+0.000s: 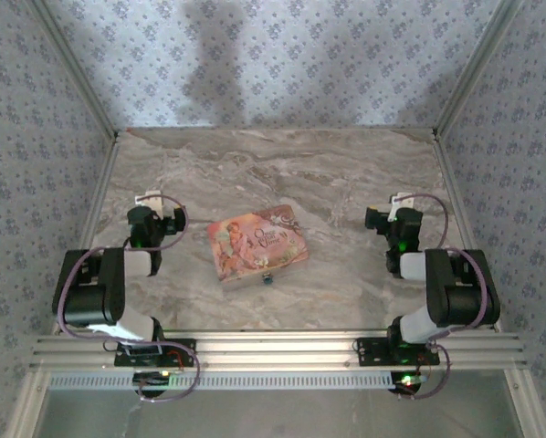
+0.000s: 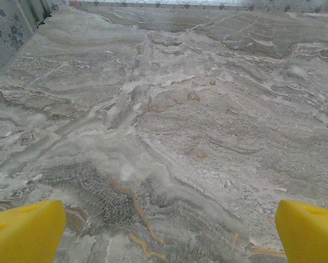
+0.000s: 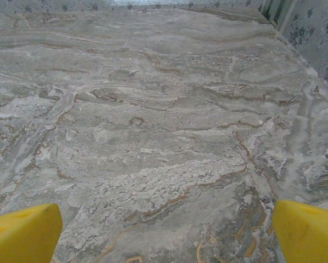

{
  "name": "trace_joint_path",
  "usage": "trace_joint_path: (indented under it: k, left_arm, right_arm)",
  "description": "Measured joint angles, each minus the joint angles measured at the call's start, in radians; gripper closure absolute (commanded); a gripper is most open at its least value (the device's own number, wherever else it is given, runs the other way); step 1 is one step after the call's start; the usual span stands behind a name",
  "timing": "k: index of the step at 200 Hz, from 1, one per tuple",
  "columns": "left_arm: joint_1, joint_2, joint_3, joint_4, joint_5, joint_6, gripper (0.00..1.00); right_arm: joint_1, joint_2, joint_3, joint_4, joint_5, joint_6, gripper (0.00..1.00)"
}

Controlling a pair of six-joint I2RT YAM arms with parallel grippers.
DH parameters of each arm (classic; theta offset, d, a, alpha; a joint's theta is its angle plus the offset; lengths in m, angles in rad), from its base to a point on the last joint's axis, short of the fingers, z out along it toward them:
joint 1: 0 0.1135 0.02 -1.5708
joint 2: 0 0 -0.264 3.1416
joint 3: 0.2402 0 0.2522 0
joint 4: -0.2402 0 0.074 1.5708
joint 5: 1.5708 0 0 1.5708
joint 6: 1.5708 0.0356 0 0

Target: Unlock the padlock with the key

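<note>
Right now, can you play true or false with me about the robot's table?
1. The left gripper and the right gripper are both open, with nothing between their fingers. True.
2. The left gripper is holding the pink-orange box. False: it is off to the box's left, not touching it.
3. The box lies on the marble table between the two arms. True.
4. The box stands up on its edge. False: it lies flat, picture side up.
5. A tiny object lies by the box's near edge. True, though it is too small to tell if it is the padlock.
</note>
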Motion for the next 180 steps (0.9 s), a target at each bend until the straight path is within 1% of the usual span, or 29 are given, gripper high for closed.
trace_joint_path:
  k: [25,38,56,85,105,125,150,180]
  left_arm:
    - [-0.001,-0.129,0.001,-0.076,-0.007,-0.002,0.02]
    - [-0.001,-0.209,0.014,-0.154,-0.017,-0.022,0.02]
    - [-0.001,-0.290,0.086,-0.310,-0.022,-0.086,0.02]
    - [-0.001,-0.360,0.201,-0.500,0.001,-0.218,0.02]
    - [-0.016,-0.403,0.240,-0.628,0.031,-0.309,0.02]
    - [-0.053,-0.442,0.267,-0.762,0.082,-0.396,0.03]
    - [-0.133,-0.475,0.301,-0.933,0.159,-0.482,0.02]
    - [-0.223,-0.506,0.346,-1.097,0.188,-0.531,0.02]
  right_arm:
    - [0.000,-0.091,0.019,-0.089,0.005,0.001,0.00]
    - [0.000,-0.148,0.046,-0.164,0.007,0.011,0.00]
    - [0.002,-0.228,0.095,-0.273,0.003,0.046,0.00]
    - [0.019,-0.326,0.172,-0.455,-0.039,0.116,0.00]
    - [0.045,-0.370,0.217,-0.599,-0.101,0.163,0.00]
    - [0.076,-0.417,0.231,-0.717,-0.203,0.209,0.00]
    - [0.153,-0.487,0.231,-0.831,-0.333,0.269,0.00]
    - [0.265,-0.541,0.231,-0.899,-0.426,0.309,0.00]
